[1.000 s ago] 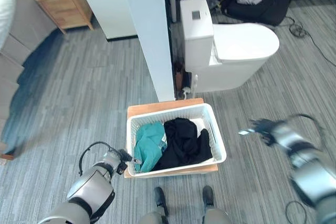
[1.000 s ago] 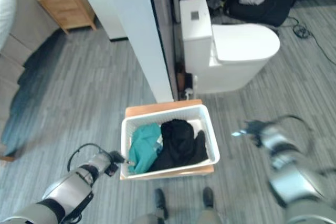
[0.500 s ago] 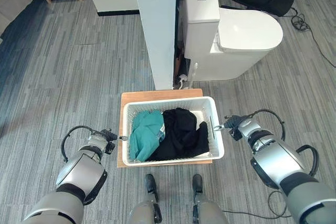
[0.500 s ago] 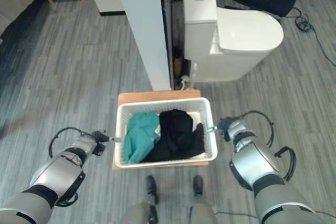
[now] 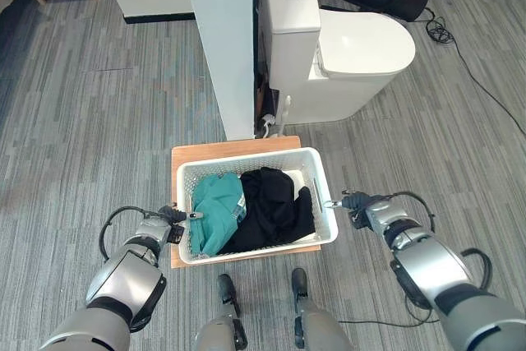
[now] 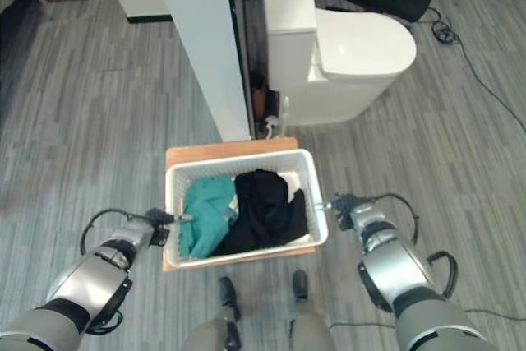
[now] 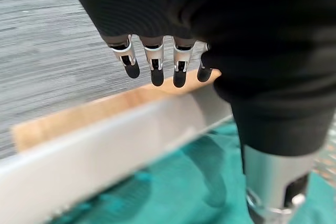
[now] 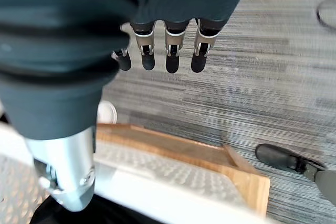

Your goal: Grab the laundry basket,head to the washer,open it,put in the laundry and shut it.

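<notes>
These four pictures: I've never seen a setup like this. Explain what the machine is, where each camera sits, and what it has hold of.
This is a two-legged humanoid robot with two arms. The two wide pictures come from twin cameras on its head, looking down at the floor. There a white laundry basket sits on a low wooden board, holding a teal garment and a black garment. Behind it stand a white pillar and a toilet.

The other two pictures come from cameras on the wrists, looking along each hand. The left hand is at the basket's left rim, the right hand at its right rim. In both, the fingers hang straight outside the rim and the thumb over the inside. Neither hand grips anything yet.
</notes>
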Controlling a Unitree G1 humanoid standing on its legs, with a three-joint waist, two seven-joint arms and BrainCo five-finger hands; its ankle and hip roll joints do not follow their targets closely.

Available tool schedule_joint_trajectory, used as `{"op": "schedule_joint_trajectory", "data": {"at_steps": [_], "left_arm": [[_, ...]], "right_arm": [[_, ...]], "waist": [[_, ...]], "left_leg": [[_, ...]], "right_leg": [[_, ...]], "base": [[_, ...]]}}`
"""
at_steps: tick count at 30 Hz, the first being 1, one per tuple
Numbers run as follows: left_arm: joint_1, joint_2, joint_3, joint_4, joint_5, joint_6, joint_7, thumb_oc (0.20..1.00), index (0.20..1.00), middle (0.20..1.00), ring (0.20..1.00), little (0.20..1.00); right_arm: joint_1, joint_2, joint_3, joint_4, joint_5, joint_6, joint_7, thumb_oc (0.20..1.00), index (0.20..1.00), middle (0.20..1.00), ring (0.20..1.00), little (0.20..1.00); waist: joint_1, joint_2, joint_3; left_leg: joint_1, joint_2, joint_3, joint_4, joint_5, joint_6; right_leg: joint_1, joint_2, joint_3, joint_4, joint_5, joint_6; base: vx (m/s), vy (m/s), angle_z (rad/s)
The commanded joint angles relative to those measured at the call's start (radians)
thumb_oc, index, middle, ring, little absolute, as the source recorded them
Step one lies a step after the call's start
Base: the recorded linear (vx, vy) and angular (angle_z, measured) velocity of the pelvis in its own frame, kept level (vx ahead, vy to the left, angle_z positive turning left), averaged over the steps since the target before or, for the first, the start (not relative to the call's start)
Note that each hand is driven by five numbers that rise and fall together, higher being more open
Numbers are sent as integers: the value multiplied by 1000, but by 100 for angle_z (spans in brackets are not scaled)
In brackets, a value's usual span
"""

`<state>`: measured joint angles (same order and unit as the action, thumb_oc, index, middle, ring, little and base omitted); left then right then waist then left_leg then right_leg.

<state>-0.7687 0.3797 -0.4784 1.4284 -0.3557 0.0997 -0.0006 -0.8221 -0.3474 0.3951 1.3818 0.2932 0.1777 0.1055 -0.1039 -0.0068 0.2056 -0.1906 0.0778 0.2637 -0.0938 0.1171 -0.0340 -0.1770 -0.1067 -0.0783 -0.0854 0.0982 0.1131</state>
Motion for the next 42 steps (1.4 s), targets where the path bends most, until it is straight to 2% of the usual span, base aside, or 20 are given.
{"op": "schedule_joint_trajectory", "data": {"at_steps": [1, 3, 11, 25, 33, 37, 42], "left_arm": [[-71, -21, 13, 111, -25, -24, 36, 1000, 1000, 1000, 1000, 1000], [-68, -26, 28, 97, -49, -33, 45, 1000, 1000, 1000, 1000, 1000], [-68, -66, 24, 49, -62, -49, 67, 1000, 1000, 1000, 1000, 1000], [-146, -82, -20, 44, -76, -61, 85, 1000, 1000, 1000, 1000, 1000], [-194, -78, -51, 40, -55, -65, 89, 1000, 1000, 1000, 1000, 1000], [-201, -90, -55, 34, -53, -70, 90, 1000, 1000, 1000, 1000, 1000], [-178, -88, -32, -5, -66, -89, 101, 1000, 1000, 1000, 1000, 1000]], "right_arm": [[-71, -16, 32, 43, 71, -25, -25, 1000, 1000, 1000, 1000, 1000], [-32, -11, 5, -13, 143, -33, -38, 1000, 1000, 1000, 1000, 1000], [43, -26, 18, -152, 131, -26, -28, 1000, 1000, 1000, 1000, 1000], [-74, -38, 92, -16, 57, -27, -8, 1000, 1000, 1000, 1000, 1000], [-123, -38, 123, 27, 32, -25, 4, 1000, 1000, 1000, 1000, 1000], [-126, -37, 130, 24, 25, -34, 7, 1000, 1000, 1000, 1000, 1000], [-80, -57, 96, -87, 48, -74, -24, 1000, 1000, 1000, 1000, 1000]], "waist": [[17, 15, -4], [15, 15, -7], [13, 13, -5], [39, 9, 31], [40, 12, 56], [40, 15, 60], [34, 15, 60]], "left_leg": [[41, 31, -22, 7, -27, -49], [44, 28, -20, 7, -29, -47], [38, 24, -32, 7, -28, -45], [-18, 17, -80, 7, -3, -49], [-43, 13, -89, 7, 4, -48], [-46, 13, -92, 7, 5, -48], [-47, 11, -92, 7, 0, -47]], "right_leg": [[-36, -50, 20, -2, 89, 60], [-34, -52, 22, -2, 90, 62], [-31, -58, 11, -2, 86, 60], [-53, -66, -28, -2, 90, 53], [-72, -67, -29, -2, 97, 53], [-74, -69, -31, -2, 96, 54], [-76, -70, -25, -2, 94, 56]], "base": [[20, 22, -6], [25, 26, -8], [6, 5, -3], [-10, -10, 5], [-17, -3, 9], [0, 0, 0], [0, 0, 0]]}}
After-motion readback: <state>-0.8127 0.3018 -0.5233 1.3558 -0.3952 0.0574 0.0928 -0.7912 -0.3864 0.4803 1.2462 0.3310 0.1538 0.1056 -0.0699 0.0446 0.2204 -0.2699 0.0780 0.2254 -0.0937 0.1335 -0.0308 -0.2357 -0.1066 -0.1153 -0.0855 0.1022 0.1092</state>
